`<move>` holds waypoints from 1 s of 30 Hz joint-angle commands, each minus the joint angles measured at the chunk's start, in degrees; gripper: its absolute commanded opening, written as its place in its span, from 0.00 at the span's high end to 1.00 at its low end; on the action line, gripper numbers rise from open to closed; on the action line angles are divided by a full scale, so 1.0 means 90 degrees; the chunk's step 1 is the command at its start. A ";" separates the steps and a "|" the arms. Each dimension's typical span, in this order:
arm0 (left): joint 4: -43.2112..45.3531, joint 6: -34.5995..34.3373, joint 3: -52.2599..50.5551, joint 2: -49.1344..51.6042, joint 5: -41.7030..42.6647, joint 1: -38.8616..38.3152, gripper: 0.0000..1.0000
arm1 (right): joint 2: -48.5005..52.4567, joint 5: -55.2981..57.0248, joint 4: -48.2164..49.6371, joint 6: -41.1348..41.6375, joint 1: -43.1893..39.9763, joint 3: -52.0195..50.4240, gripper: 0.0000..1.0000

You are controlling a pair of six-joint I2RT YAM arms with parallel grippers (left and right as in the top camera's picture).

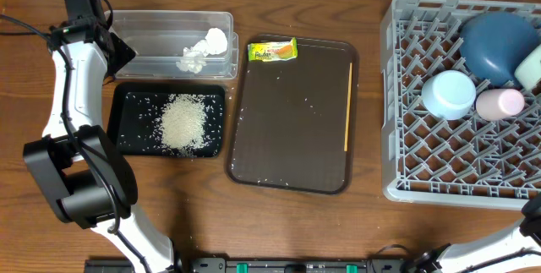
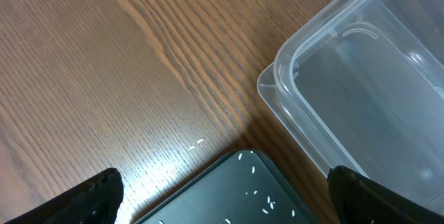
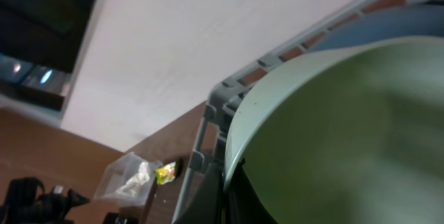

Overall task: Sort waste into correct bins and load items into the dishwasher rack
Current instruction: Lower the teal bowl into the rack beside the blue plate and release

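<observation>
While my left fingers (image 2: 388, 200) hang wide and empty left of the brown tray (image 1: 287, 121), snack wrapper (image 1: 271, 51) and orange stick (image 1: 347, 104) lie on it. Right fingers: can't tell. Thin stick may slip my pinch.

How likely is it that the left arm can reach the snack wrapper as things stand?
Probably yes. The snack wrapper lies uncovered on the brown tray. The left end effector, open, has only the clear tub between, which looks low enough to pass over.

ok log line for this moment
left gripper open by clear tub | tissue in tub | rice on black tray | wrapper, stick on brown tray
</observation>
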 commanded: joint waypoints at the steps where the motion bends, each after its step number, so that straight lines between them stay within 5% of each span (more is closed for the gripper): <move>1: -0.0017 -0.0061 0.0002 0.0056 -0.0036 0.0010 0.04 | 0.0228 -0.0624 0.0206 0.0073 -0.0041 -0.0029 0.99; 30: -0.0017 -0.0063 0.0002 0.0056 -0.0036 0.0010 0.04 | 0.0699 -0.0053 -0.0143 0.0539 -0.0605 -0.0027 0.92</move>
